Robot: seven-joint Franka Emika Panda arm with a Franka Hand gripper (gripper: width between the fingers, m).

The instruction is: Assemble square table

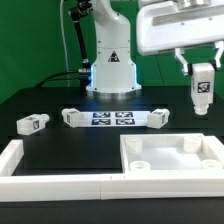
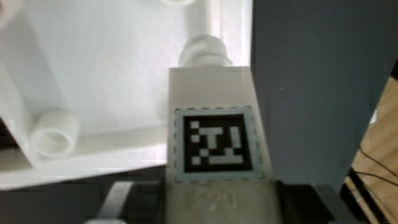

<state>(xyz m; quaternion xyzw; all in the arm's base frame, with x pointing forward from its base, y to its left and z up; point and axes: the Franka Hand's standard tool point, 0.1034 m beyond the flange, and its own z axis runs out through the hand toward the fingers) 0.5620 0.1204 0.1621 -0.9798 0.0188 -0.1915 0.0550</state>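
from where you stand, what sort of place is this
Probably a robotics lab bench. A robot arm stands on a black table, a marker board lies flat on it, and the claw holds a white leg with a square tag.

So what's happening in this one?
The Panda arm's gripper holds one white table leg upright in the air, near the square tabletop, which lies rim up on the exterior view's right. No leg stands in the tabletop. The three other legs lie loose, two of them flanking the marker board.
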